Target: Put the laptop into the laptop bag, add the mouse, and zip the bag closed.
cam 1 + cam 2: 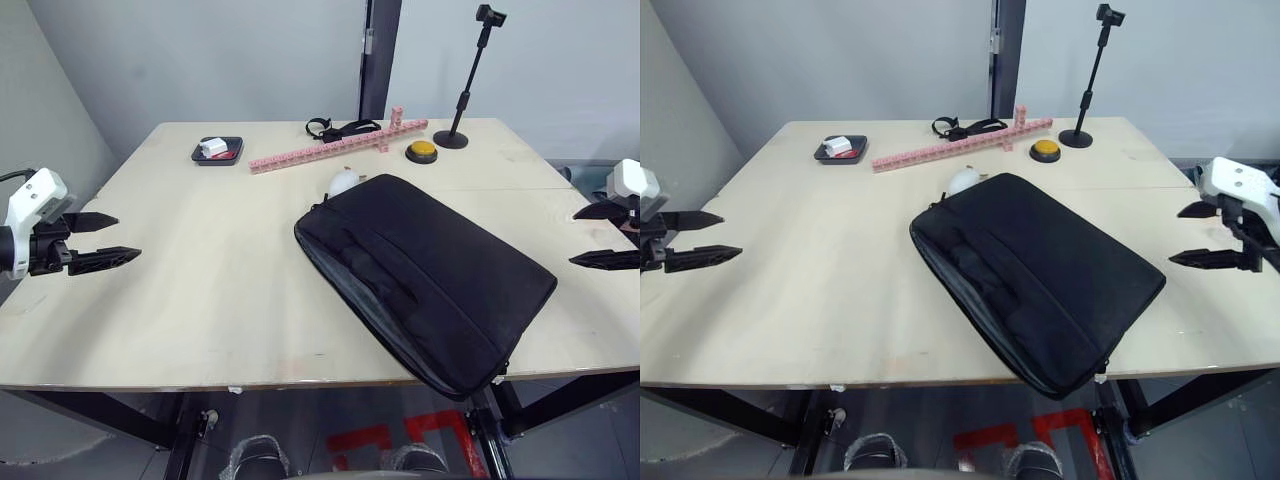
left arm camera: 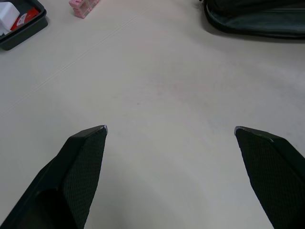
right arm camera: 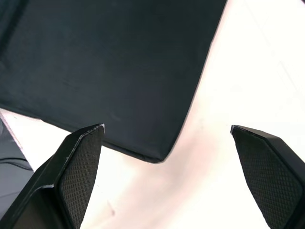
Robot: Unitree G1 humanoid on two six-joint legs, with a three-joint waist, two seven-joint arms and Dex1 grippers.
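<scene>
**Left eye view: bag lies diagonal, right arm is the nearer one**

The laptop bag lies flat on the table, right of frame centre, its long axis running from the upper middle down toward the lower right, where one corner overhangs the table's near edge. The right gripper hovers at the right frame edge, jaws spread wide and empty, just beside the bag's right-hand corner; in the right wrist view the bag's corner sits ahead of the spread fingertips, toward the upper left of that frame. The left gripper hangs at the left frame edge, jaws likewise spread and holding nothing, well apart from the bag across bare tabletop.

A small white rounded object, partly hidden, peeks out at the bag's far corner; whether it is the mouse I cannot tell. The bag looks open and filled out, so the laptop may be inside, though that is a judgement. Any next reach to the bag favours the right arm.
</scene>
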